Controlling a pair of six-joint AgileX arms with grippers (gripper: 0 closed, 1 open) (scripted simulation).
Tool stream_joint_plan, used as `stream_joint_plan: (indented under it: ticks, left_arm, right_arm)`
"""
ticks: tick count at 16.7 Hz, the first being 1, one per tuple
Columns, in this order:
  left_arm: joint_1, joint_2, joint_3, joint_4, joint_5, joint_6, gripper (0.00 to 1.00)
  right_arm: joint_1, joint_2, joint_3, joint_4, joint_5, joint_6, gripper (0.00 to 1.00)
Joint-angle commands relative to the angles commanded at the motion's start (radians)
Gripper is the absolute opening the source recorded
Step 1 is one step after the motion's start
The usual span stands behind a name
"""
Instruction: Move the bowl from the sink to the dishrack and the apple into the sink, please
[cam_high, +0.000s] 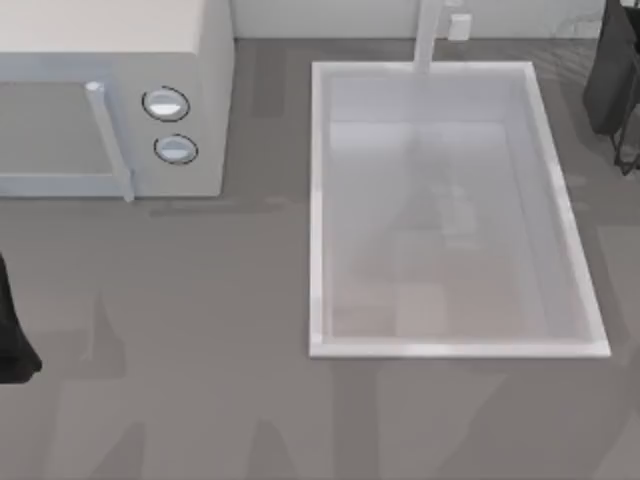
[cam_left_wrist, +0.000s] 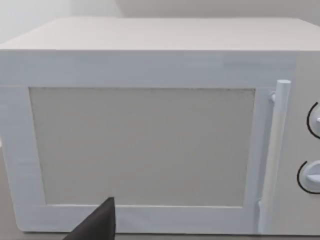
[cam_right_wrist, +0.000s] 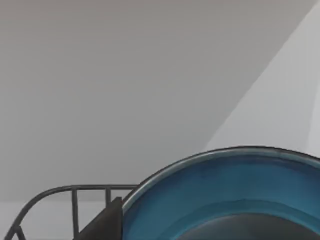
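The blue bowl (cam_right_wrist: 235, 190) with its dark teal inside looms close in the right wrist view. One dark finger (cam_right_wrist: 107, 222) of my right gripper lies against the outside of its rim, and the gripper is shut on the bowl. Thin grey wires of the dishrack (cam_right_wrist: 75, 192) rise just beside and below the bowl. In the top view the dishrack sits at the far right edge, past the sink. The white sink (cam_high: 460, 349) holds nothing in its basin. The apple is out of view. My left arm (cam_high: 12, 340) is parked at the left edge, facing the microwave.
A white microwave (cam_high: 110, 90) with two round knobs (cam_high: 166, 104) stands at the back left; its door and handle (cam_left_wrist: 277, 150) face the left wrist camera. A white faucet post (cam_high: 428, 40) rises behind the sink. Grey counter lies in front of the sink.
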Motion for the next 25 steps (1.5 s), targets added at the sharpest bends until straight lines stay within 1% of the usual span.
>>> stream_joint_plan:
  ticks: [4, 8, 12, 21, 25]
  left_arm:
    - [0.000, 0.000, 0.000, 0.000, 0.000, 0.000, 1.00]
    - [0.000, 0.000, 0.000, 0.000, 0.000, 0.000, 1.00]
    - [0.000, 0.000, 0.000, 0.000, 0.000, 0.000, 1.00]
    - [0.000, 0.000, 0.000, 0.000, 0.000, 0.000, 1.00]
    - [0.000, 0.000, 0.000, 0.000, 0.000, 0.000, 1.00]
  right_arm:
    - [0.005, -0.031, -0.014, -0.014, 0.003, 0.000, 1.00]
    - [0.035, -0.208, -0.103, -0.096, 0.026, 0.002, 1.00]
    - [0.082, -0.501, -0.261, -0.233, 0.073, 0.003, 1.00]
    - [0.222, -1.312, -0.710, -0.605, 0.199, -0.001, 1.00]
    - [0.274, -1.607, -0.873, -0.737, 0.245, -0.007, 1.00]
